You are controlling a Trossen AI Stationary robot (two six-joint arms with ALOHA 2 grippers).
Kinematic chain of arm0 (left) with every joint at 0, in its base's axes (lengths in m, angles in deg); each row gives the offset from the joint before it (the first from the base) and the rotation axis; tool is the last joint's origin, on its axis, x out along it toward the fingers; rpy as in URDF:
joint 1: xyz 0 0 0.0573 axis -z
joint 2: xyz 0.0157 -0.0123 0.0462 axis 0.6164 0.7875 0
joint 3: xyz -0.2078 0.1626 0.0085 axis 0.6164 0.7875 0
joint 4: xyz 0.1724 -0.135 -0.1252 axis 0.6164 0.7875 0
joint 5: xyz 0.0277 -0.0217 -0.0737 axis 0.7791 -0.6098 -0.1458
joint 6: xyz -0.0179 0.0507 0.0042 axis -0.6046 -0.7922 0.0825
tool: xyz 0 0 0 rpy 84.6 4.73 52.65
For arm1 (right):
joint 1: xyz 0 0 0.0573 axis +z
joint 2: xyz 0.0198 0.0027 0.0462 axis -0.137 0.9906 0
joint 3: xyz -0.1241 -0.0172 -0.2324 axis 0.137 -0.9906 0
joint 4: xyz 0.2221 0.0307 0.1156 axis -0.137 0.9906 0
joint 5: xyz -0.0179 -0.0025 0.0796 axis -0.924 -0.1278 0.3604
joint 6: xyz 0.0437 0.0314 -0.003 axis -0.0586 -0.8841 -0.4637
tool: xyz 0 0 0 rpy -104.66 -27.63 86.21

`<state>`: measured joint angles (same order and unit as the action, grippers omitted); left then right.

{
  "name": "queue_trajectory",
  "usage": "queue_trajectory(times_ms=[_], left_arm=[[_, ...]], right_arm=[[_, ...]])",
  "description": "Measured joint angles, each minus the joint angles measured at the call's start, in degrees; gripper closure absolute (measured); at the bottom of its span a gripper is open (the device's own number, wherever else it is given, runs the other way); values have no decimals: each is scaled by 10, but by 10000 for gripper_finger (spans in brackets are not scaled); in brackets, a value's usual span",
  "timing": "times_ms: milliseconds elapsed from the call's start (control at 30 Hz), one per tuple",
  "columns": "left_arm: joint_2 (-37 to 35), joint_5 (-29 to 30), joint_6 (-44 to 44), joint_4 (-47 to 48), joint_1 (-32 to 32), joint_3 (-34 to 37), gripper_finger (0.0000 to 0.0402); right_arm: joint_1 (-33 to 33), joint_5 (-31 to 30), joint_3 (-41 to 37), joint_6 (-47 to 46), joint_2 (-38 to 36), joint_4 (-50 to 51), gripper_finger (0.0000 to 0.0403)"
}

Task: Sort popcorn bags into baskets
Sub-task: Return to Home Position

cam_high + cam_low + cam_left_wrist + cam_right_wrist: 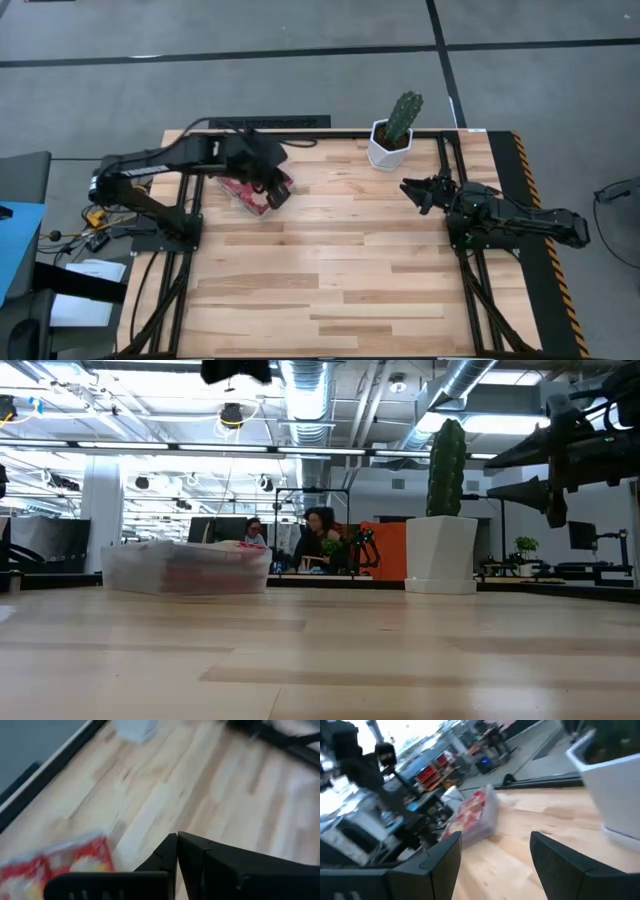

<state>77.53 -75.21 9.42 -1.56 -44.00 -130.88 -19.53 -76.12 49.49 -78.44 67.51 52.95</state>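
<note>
– Red bags (470, 812) lie in the clear tray (185, 570), far left. Left gripper (176, 842), pinched shut and empty, hangs above it.
– Pulling away low could clip the rim. Right gripper (495, 840), wide, moves near the cactus pot (388, 148).

On the table (330, 270) you have the near and middle boards free to pass. Far side only: tray (248, 197) at left, left gripper (272, 180) hanging above it; cactus pot (388, 150) right of centre, open gap between them.
</note>
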Motion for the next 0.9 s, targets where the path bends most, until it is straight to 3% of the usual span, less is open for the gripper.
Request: queue_trajectory(times_ms=[167,300,700,900], left_arm=[[-35,-26,-61,-62,-2,-8,401],[-136,-23,-80,-97,-34,43,401],[-562,-18,-43,-266,-63,449,401],[-743,-20,-37,-330,-63,608,401]], right_arm=[[-2,56,-1,91,-1,-112,143],[-19,70,0,102,-11,-148,143],[-133,250,0,143,-56,-150,143],[-221,367,0,157,-56,-122,143]])
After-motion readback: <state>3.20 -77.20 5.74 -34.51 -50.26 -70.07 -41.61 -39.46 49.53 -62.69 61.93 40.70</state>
